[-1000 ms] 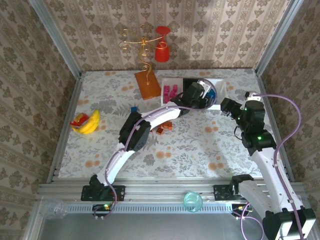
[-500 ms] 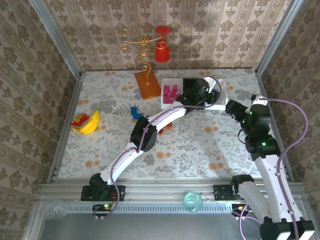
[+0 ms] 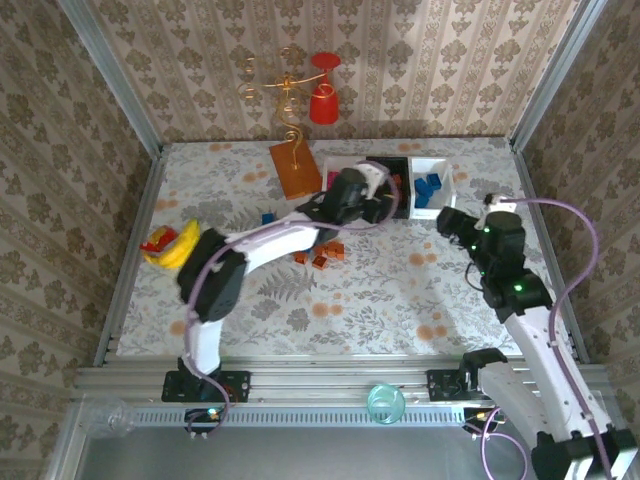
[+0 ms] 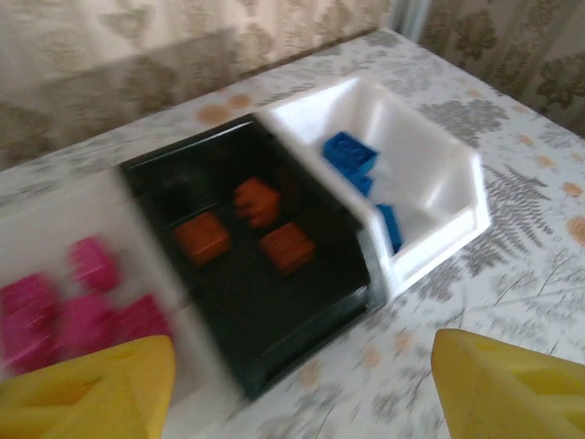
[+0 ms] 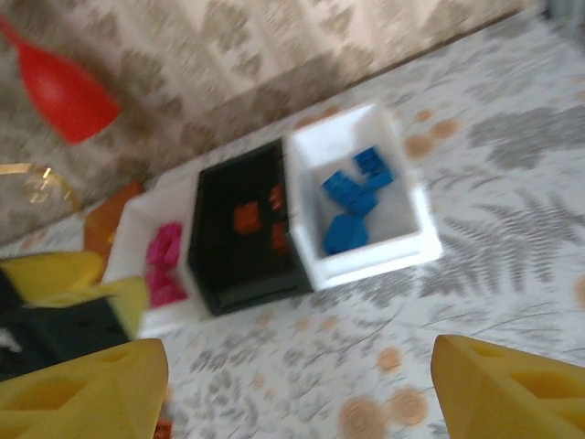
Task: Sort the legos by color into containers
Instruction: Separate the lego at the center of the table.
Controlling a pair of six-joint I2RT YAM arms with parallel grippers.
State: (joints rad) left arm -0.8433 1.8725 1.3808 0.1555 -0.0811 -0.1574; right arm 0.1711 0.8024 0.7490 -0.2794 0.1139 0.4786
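Three containers stand side by side at the back. The white container (image 4: pixel 439 183) on the right holds blue legos (image 4: pixel 350 153). The black container (image 4: pixel 265 302) in the middle holds three orange legos (image 4: pixel 286 247). The white container (image 5: pixel 137 274) on the left holds pink legos (image 4: pixel 82 306). My left gripper (image 4: pixel 297 375) hangs open and empty just in front of the black container (image 3: pixel 400 172). My right gripper (image 5: pixel 297 375) is open and empty too, near the blue-filled container (image 3: pixel 432 188). Loose orange legos (image 3: pixel 326 254) and a blue lego (image 3: pixel 268 217) lie on the table.
An orange board (image 3: pixel 295 170) with a gold wire stand lies left of the containers. A red cup (image 3: pixel 323 100) hangs on the wire stand. A banana toy (image 3: pixel 172 243) sits at the table's left edge. The two grippers (image 3: pixel 383 206) (image 3: pixel 448 222) are close together.
My left gripper has opened and drawn back from over the containers towards the left, its elbow swinging left. The right gripper has shifted slightly left.
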